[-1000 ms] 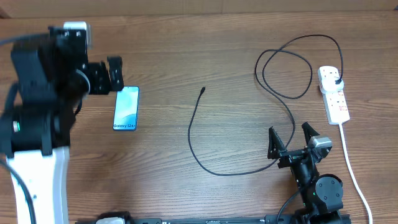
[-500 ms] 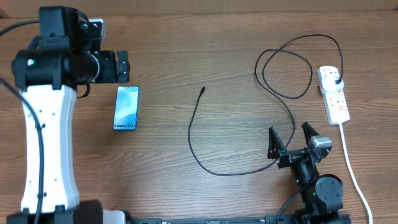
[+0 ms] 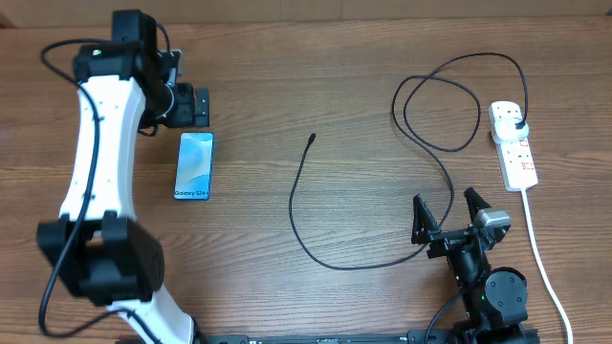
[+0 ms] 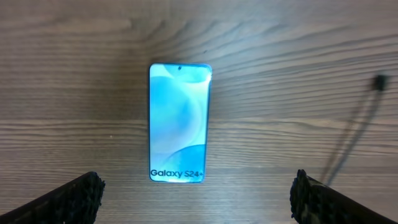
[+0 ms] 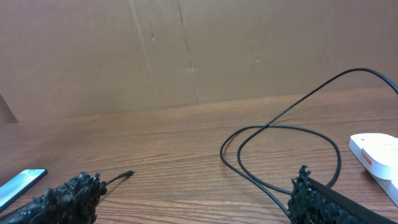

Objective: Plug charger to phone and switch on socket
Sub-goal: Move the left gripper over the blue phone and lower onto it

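The phone [image 3: 194,165] lies flat on the table at the left, screen up, blue with "Galaxy S24" text; it fills the middle of the left wrist view [image 4: 178,122]. My left gripper [image 3: 190,106] hovers just beyond the phone's far end, open and empty [image 4: 196,199]. The charger, a thin black cable [image 3: 320,256], runs from its connector tip [image 3: 313,139] in a curve and loops to its plug [image 3: 517,125] in the socket [image 3: 513,145], a white power strip at the right. My right gripper [image 3: 447,212] rests open at the front right, the cable lying on the table below its fingers [image 5: 193,199].
The socket's thick white cord [image 3: 543,263] runs down the right edge towards the front. The cable tip also shows in the left wrist view [image 4: 378,83] and the right wrist view [image 5: 126,175]. A cardboard wall [image 5: 186,50] stands behind the table.
My left arm has swung right and down, bringing its gripper from left of the phone to just beyond the phone's far end. The right arm, phone and cable have not moved.
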Tool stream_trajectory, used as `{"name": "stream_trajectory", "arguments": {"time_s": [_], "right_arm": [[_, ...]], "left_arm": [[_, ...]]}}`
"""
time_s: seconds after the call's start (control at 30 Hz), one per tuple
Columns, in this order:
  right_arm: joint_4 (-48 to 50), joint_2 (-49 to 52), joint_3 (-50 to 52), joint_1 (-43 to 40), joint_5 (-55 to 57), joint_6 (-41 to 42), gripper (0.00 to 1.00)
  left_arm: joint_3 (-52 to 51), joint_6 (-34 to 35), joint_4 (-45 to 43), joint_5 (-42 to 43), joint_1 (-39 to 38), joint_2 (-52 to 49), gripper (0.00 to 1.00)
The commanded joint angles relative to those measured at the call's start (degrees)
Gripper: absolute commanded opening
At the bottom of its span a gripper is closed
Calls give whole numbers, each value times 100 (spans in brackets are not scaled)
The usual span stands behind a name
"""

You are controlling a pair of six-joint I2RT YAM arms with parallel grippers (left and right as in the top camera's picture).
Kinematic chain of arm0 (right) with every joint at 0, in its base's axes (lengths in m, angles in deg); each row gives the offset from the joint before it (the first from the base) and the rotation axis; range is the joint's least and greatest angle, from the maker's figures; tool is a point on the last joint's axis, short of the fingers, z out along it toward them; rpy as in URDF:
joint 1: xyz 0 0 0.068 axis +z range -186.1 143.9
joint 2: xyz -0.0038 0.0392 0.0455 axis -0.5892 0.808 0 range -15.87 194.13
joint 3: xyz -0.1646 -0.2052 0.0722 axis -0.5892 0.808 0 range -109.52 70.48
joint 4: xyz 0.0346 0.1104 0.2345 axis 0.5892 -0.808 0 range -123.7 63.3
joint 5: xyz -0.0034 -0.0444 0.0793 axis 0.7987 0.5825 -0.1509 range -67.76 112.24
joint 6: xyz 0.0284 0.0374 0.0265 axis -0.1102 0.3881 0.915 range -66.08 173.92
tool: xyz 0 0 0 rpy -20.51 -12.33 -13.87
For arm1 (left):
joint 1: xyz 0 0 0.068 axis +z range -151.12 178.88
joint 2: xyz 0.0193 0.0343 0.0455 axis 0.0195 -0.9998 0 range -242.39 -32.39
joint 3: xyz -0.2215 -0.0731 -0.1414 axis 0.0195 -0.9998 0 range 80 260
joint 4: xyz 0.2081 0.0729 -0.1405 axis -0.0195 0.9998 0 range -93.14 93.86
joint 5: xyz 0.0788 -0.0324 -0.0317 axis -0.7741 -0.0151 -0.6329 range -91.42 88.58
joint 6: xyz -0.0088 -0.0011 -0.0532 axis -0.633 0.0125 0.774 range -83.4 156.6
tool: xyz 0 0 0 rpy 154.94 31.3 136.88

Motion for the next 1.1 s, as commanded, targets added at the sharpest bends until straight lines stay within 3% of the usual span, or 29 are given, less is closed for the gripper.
{"name": "stream_trajectory", "arguments": {"time_s": [0.0, 0.43, 1.07], "right_arm": [[26, -52, 61, -26, -13, -44, 100], [26, -52, 61, -26, -13, -44, 100], [24, -52, 61, -26, -13, -42, 100]], "left_arm": [[140, 92, 31, -195, 48, -424, 100], [63, 79, -92, -264, -17, -1451, 100], [-1246, -348, -1165, -297, -83, -1491, 100]]}}
